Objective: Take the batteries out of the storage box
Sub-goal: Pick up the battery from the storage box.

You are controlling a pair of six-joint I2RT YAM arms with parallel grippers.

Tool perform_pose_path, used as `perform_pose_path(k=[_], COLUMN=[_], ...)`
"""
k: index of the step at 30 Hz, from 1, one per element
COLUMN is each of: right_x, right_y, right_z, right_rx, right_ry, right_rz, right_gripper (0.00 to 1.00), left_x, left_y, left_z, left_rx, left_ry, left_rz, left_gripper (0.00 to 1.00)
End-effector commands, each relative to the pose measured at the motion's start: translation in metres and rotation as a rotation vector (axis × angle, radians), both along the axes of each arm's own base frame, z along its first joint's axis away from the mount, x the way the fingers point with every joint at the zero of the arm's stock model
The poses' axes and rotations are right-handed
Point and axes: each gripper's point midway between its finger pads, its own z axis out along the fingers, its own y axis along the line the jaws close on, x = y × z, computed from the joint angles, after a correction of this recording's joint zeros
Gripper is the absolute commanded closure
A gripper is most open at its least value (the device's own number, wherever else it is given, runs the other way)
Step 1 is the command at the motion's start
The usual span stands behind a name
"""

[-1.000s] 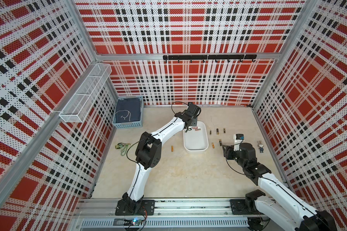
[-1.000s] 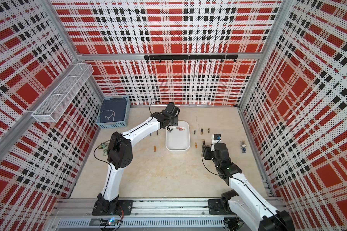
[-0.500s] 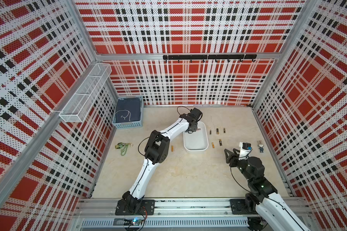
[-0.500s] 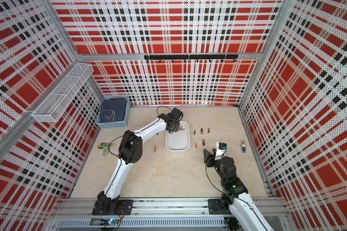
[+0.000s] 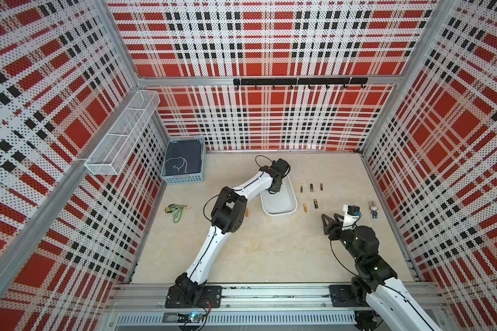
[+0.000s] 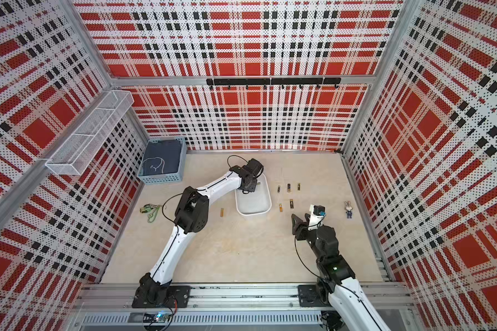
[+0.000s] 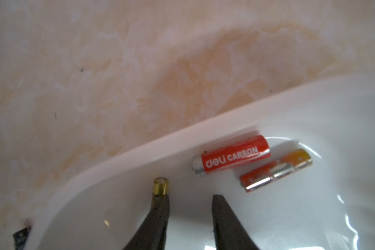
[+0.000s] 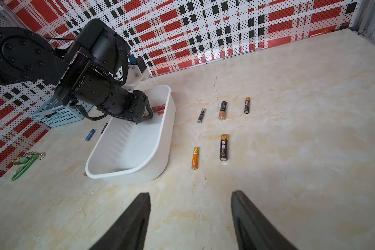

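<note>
Pale marbled table point(image 5: 270, 252), with the white storage box point(image 5: 280, 212) toward its far middle, long side running away from the rail. Left gripper point(image 7: 188, 195) down inside the far end of the box, jaws apart, only bare white floor between them. Right gripper point(image 8: 191, 192) hovering over bare table near the front, well apart from the box, jaws wide and empty. Five batteries point(image 8: 223, 147) out of the box, lying in two loose rows just beside it on the right arm's side; a blue cell point(image 8: 89, 134) and an orange cell point(image 5: 246, 212) lying on the opposite side. Inside the box, per the left wrist view: a red cell point(image 7: 232, 159) tight along the wall, an orange-and-silver cell point(image 7: 276, 171) just beside it and roughly parallel, and a gold-capped cell point(image 7: 160, 186) poking out past one fingertip point(image 7: 160, 201), contact unclear.

Judged step: picking one of the last cells. Best to set the jaws across a cell's width at mid-length. Take the orange-and-silver one first, free as it is on its open flank. For the red one, expect no room for a finger on the wall side, so nudge it inward first. Close gently on the glossy floor, lift straight, clear the rim before swinging out. Mind the gold-capped cell rolling off with any finger movement.
</note>
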Motion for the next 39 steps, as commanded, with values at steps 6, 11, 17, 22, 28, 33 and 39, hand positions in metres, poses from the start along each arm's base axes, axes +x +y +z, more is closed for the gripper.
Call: perform_pose_path(k=[6,11,17,22,28,33,39], right_x=[0.001,0.002,0.003,0.002,0.001,0.001,0.001], right_y=[-0.001,-0.002,-0.002,-0.003,-0.005,-0.005,-0.008], right_z=[0.002,0.001,0.001,0.001,0.003,0.002,0.004], right_rx=[0.003,0.001,0.0,0.001,0.005,0.004,0.004], right_ry=[-0.013,-0.007,-0.007,-0.007,-0.016,-0.016,-0.02], right_rz=[-0.015,-0.02,-0.022,-0.027,-0.034,-0.036,-0.049], right_gripper=[0.33,0.33,0.33,0.33,0.32,0.32,0.32], left_x=[-0.009,-0.005,0.004,0.004,0.003,0.003,0.0], left_y=[-0.01,-0.015,-0.007,0.001,0.015,0.02,0.022], left_z=[0.004,0.042,0.057,0.04,0.017,0.009,-0.009], left_rx=[0.009,-0.033,-0.017,0.015,0.068,0.078,0.096], left_ry=[0.003,-0.063,-0.106,-0.078,-0.034,-0.031,-0.001], left_rz=[-0.009,0.006,0.041,0.062,0.082,0.111,0.114], left_gripper=[0.69,0.68,0.66,0.65,0.64,0.63,0.63])
